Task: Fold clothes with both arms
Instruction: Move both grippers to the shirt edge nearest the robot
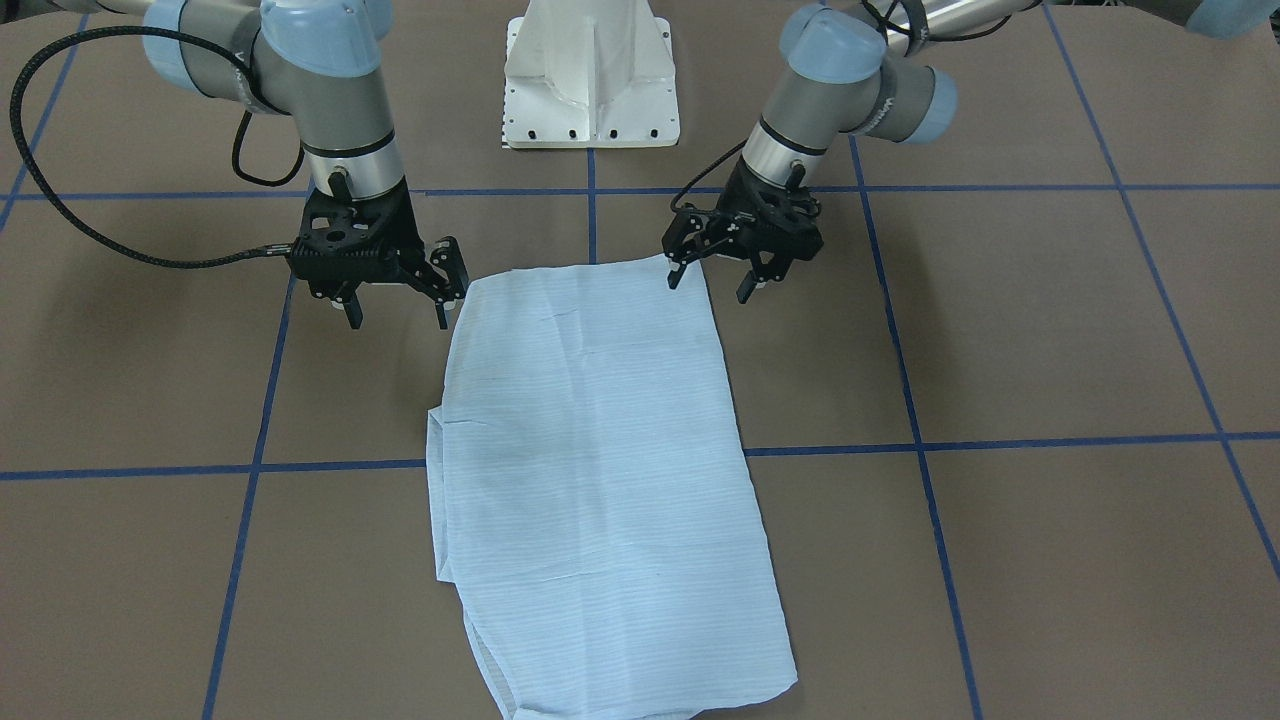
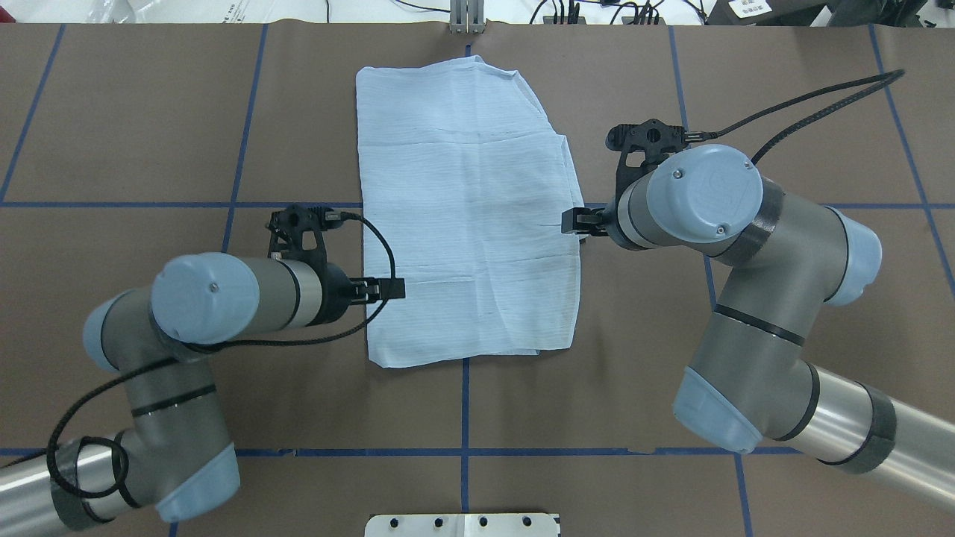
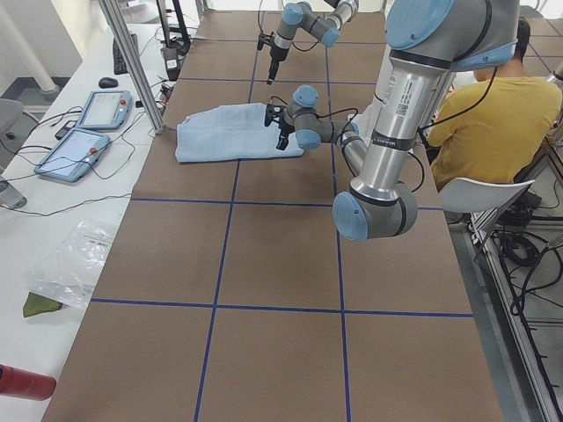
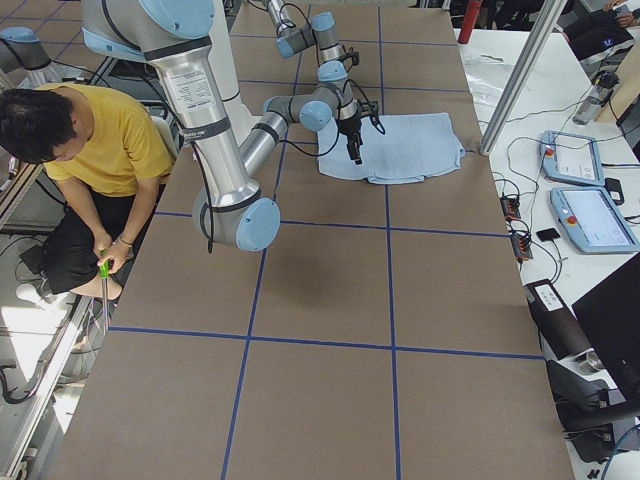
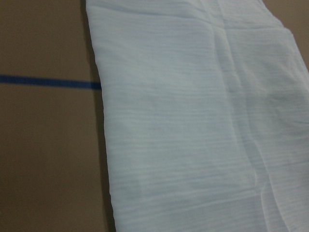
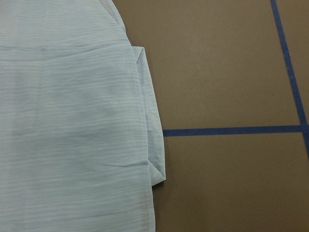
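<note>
Right, starting on the left: the left gripper (image 1: 710,285) hangs low with its fingers (image 1: 677,272) apart and empty, one tip just over a near corner of the shirt (image 1: 600,450). Between the two pairs of fingers lies that shirt, flat on the desk (image 1: 1000,350), narrowed to one long pale-blue panel. Its close end sits level with the fingers and the rest stretches away beyond them. On the right, the right gripper (image 1: 398,318) has its fingers apart too, gripping nothing, just beside the other near corner and not on the cloth. My read: the side folds look done, and the end-over-end fold is up. That calls for both pairs of fingers to drop, pinch a near corner each and carry that edge out over the far end together. Long axis runs straight away from the robot; the collar is hidden, so which end is the neck I cannot tell.
</note>
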